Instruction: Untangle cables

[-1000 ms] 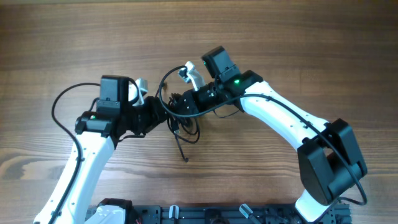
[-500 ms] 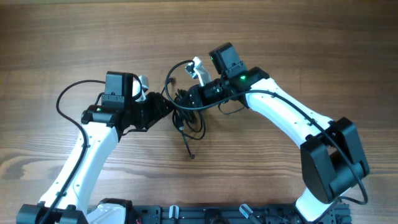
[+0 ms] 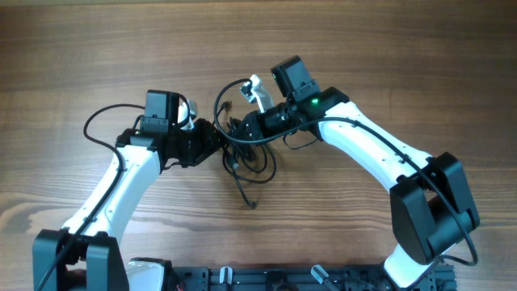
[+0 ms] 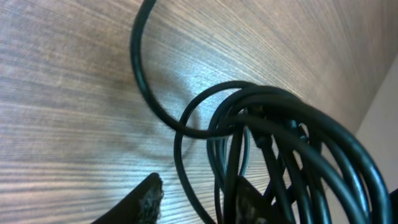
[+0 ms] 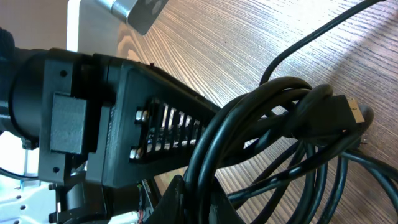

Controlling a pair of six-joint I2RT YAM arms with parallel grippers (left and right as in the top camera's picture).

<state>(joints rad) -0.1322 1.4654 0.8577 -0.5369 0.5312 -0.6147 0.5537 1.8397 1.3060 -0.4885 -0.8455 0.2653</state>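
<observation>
Shows wood-grain tabletop (image 3: pixel 363 48) beneath tangled cables (image 3: pixel 235 152) at centre. Clamps cables from 2 o'clock with right gripper (image 3: pixel 241 129); meets bundle from 9 o'clock with left gripper (image 3: pixel 219 140), still partly open.

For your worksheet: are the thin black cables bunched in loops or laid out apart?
Bunched: the cables cross in overlapping loops in both wrist views; one end trails loose overhead.

The black cables (image 3: pixel 240 152) hang tangled above the wooden table (image 3: pixel 97 48), between the two arms. The left gripper (image 3: pixel 214 140) reaches into the tangle from one side and the right gripper (image 3: pixel 241 129) from the other. One loose end trails toward the near edge.
</observation>
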